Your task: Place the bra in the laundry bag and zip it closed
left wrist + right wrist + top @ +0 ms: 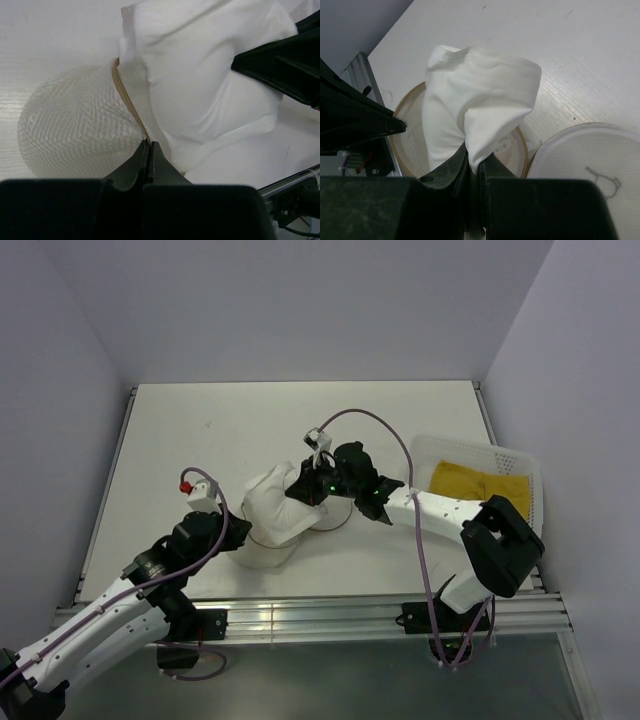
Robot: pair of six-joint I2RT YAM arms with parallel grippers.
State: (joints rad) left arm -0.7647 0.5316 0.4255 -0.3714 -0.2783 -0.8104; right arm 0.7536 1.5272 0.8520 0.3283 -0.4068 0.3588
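The round white mesh laundry bag [262, 545] lies open at the table's front middle, with a tan zipper rim. My left gripper [238, 531] is shut on that rim [131, 107] at the bag's left side. My right gripper [304, 490] is shut on a white soft fabric garment [275, 498] and holds it bunched over the bag's opening [409, 142]. The garment [475, 90] hangs partly inside. The bag's round lid flap [585, 165] lies open beside it. A mustard-yellow cloth [478, 482] lies in the white basket at the right, untouched.
The white perforated basket [470, 445] stands at the table's right edge, behind my right arm. Purple cables loop over both arms. A metal rail runs along the table's near edge. The walls close in at the left, back and right.
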